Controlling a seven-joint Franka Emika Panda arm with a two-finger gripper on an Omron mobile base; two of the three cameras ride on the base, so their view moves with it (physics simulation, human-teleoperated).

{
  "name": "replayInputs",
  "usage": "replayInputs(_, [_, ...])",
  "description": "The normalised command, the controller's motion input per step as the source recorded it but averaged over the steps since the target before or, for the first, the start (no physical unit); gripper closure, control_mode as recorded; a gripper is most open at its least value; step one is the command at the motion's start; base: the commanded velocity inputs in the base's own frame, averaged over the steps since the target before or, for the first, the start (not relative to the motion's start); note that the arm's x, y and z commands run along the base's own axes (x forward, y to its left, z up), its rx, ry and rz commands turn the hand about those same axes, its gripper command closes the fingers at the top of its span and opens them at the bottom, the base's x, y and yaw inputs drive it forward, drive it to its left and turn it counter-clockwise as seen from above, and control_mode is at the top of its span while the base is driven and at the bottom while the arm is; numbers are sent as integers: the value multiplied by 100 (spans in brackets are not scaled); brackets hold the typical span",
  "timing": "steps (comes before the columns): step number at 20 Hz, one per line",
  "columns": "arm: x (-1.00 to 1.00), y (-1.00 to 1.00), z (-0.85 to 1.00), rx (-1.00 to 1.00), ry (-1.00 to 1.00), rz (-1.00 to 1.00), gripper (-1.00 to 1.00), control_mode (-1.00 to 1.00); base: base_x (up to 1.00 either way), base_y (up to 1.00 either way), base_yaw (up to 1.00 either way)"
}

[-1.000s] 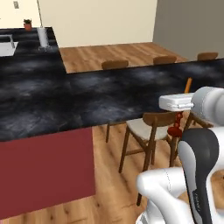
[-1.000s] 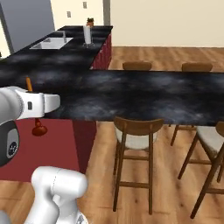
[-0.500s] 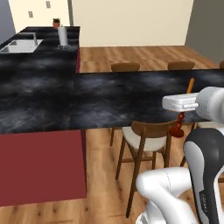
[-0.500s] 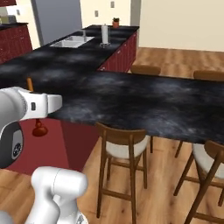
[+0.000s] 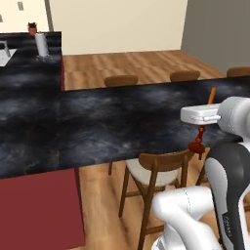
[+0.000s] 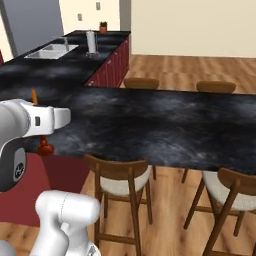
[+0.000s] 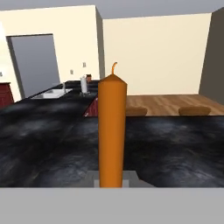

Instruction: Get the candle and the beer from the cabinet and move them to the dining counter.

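My gripper (image 5: 204,123) is shut on the candle (image 5: 211,95), a thin orange taper on a dark red holder with a round foot (image 5: 197,146). I hold it upright just off the near edge of the dining counter (image 5: 122,117), a long black marble-look slab. In the right base view the candle (image 6: 34,95) rises above my gripper (image 6: 41,131), short of the dining counter (image 6: 165,125). In the hand view the candle (image 7: 112,131) stands tall between my fingers, with the dining counter (image 7: 175,148) spread behind it. The beer and the cabinet are out of view.
Wooden chairs (image 5: 156,168) (image 6: 120,175) are tucked under the near edge, and more chair backs (image 5: 121,79) line the far side. A worktop with a sink (image 6: 50,50), a white roll (image 6: 90,41) and red drawer fronts (image 6: 112,62) joins at the back left.
The whole scene has shifted in both base views, so the base has moved along the counter. The candle stays upright in my shut gripper.
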Motion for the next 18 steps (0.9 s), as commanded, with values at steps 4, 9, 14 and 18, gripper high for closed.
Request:
replayInputs(4, [0,0,0,0,0,0,100,100,56,-10,-31])
replayInputs(9, [0,0,0,0,0,0,100,100,69,-7,-14])
replayInputs(14, [0,0,0,0,0,0,100,100,63,-7,0])
replayInputs(18, [0,0,0,0,0,0,100,100,46,-6,0])
